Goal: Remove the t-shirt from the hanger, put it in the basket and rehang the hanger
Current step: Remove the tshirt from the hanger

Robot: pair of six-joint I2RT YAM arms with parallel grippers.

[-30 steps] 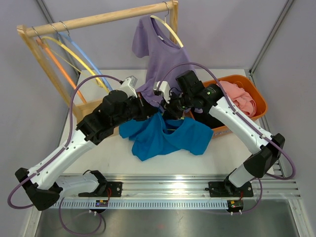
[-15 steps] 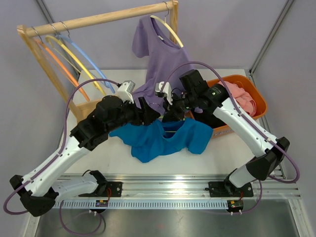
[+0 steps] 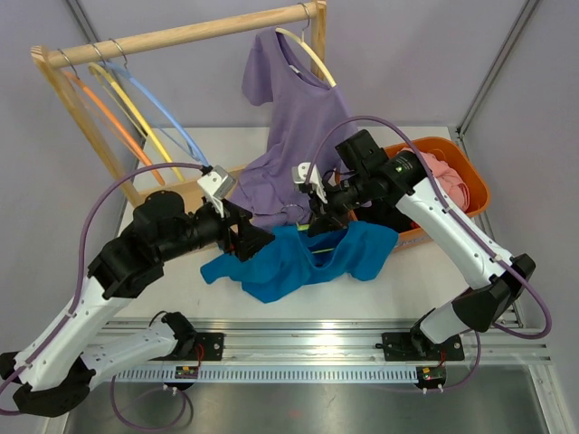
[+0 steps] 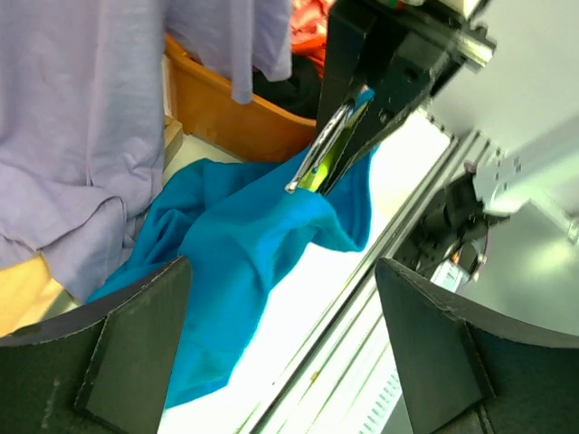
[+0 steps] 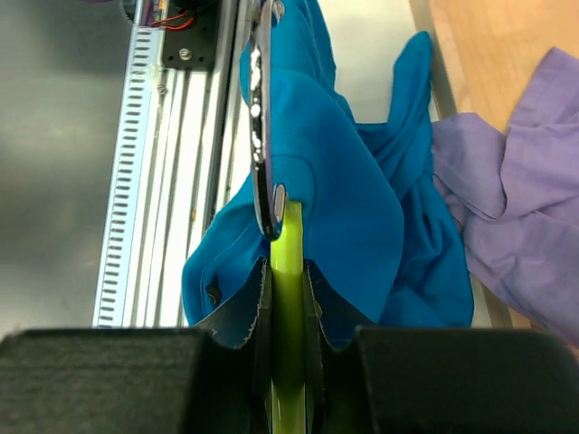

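Right gripper is pinched narrow on the green hanger, pads tight against the plastic just below the metal hook. The blue t-shirt is on that hanger at the collar, lifted there. The rest of it sags onto the white table in front of the arms (bunched, one sleeve trailing towards the left arm).

Left gripper hangs just beside the shirt's left edge, jaws spread wide, nothing between them. The left wrist view shows both fingers far apart, with the blue cloth beyond them.

Behind, a purple t-shirt hangs from the wooden rack, its hem down near the table. An orange basket of clothes sits off to the right, behind the right arm.
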